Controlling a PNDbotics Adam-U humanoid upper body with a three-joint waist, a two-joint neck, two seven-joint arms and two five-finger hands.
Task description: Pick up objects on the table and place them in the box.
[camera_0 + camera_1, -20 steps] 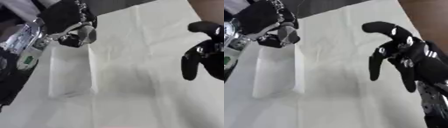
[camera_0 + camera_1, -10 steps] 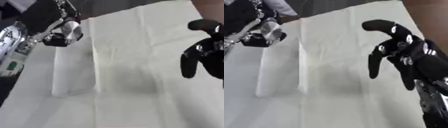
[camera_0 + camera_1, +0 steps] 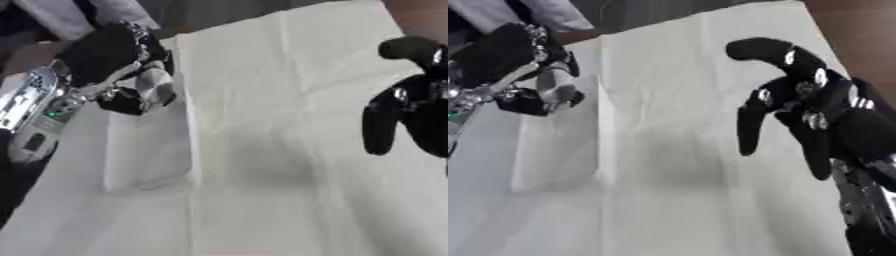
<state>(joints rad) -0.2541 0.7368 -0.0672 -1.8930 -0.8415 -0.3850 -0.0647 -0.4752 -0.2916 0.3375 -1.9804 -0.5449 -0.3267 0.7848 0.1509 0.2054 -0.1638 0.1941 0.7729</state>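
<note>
Since the earlier frame, left hand (image 3: 118, 70) has shifted a little and is above the box (image 3: 147, 150), fingers curled round a small grey-white object (image 3: 156, 89). Box lies directly below that hand on the white cloth (image 3: 289, 125). Right hand (image 3: 815, 110) hovers well apart, fingers relaxed, holding nothing.

My left hand (image 3: 109, 70) is motion-blurred at the box's (image 3: 144, 150) far end; my curled fingers hold a small grey-white object. My right hand (image 3: 815, 110) runs off the picture's right edge.
</note>
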